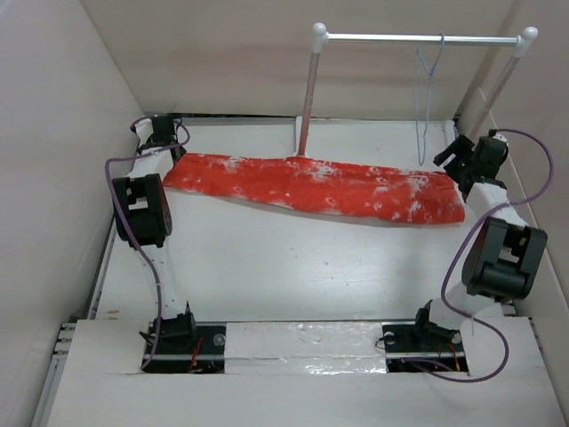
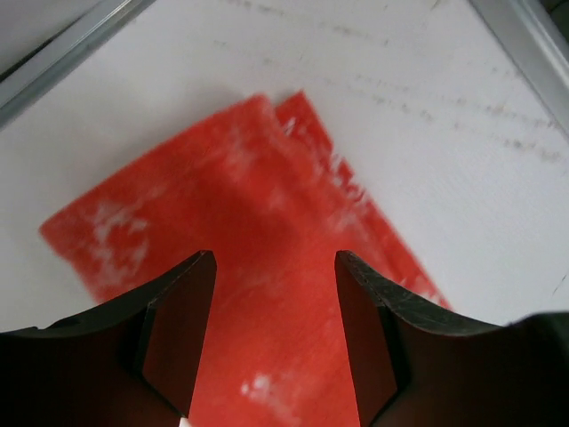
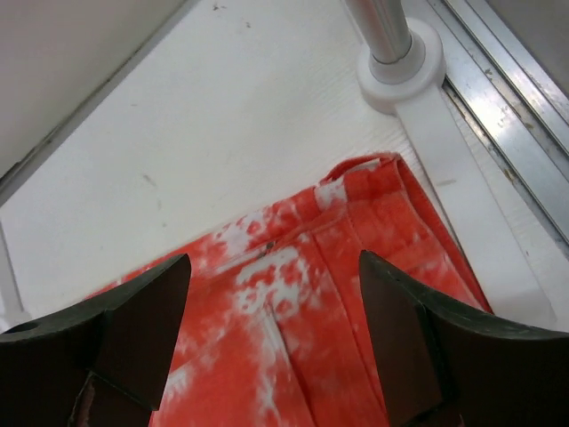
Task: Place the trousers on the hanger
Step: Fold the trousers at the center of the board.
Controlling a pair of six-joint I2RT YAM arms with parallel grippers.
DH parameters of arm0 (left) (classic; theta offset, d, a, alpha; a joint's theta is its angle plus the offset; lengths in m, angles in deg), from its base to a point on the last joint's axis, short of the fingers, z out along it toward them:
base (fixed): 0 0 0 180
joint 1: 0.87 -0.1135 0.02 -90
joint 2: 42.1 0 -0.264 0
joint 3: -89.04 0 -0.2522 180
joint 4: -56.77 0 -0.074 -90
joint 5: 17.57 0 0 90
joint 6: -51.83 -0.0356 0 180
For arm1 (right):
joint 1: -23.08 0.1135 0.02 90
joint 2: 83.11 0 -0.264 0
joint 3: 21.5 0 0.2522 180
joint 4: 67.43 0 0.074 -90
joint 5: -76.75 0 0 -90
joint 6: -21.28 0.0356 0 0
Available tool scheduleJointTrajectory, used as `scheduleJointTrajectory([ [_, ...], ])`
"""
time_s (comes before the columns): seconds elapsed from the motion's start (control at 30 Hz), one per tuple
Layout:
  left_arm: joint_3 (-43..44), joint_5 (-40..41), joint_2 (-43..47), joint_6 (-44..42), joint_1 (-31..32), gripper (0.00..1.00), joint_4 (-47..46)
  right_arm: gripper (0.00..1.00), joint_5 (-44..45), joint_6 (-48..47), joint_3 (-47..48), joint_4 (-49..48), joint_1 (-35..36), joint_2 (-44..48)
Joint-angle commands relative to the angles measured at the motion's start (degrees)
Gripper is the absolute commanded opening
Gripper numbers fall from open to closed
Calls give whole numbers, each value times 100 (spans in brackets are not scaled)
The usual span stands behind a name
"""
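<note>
Trousers [image 1: 320,189] lie flat on the surface [image 1: 293,276], stretched L to R across the far part, one end by each arm. Hanger [image 1: 428,89] hangs on the rack [image 1: 391,37] crossbar, toward its R end, above the fabric & apart from it. Left end effector [image 2: 274,260] is spread over the leg-cuff end, gripping nothing. Right end effector [image 3: 274,261] is spread too, over the waist end, near the post base [image 3: 400,67].

The left arm [image 1: 142,209] and right arm [image 1: 502,253] both stretch from their near bases to the far side, elbows raised. The left hand [image 1: 163,133] is at far left and the right hand [image 1: 460,153] at far right, each tilted down toward the surface with its fingers [image 2: 182,329] spread apart.
</note>
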Motion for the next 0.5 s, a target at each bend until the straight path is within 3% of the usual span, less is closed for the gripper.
scheduleJointTrajectory([
  [0.0, -735, 56, 964, -68, 11, 54, -374, 82, 68, 51, -786, -752, 120, 1077],
  [0.17, -1334, -637, 1317, 266, -296, 54, 170, 78, 174, 306, -3051, -1536, 182, 2152],
  [0.3, -2283, -621, 1738, 187, -297, 64, -67, 75, -187, 394, -4108, -1949, -12, 2645],
  [0.47, -2426, -1094, 1757, 301, -297, 71, -32, 78, -327, 281, -4595, -2222, -187, 2691],
])
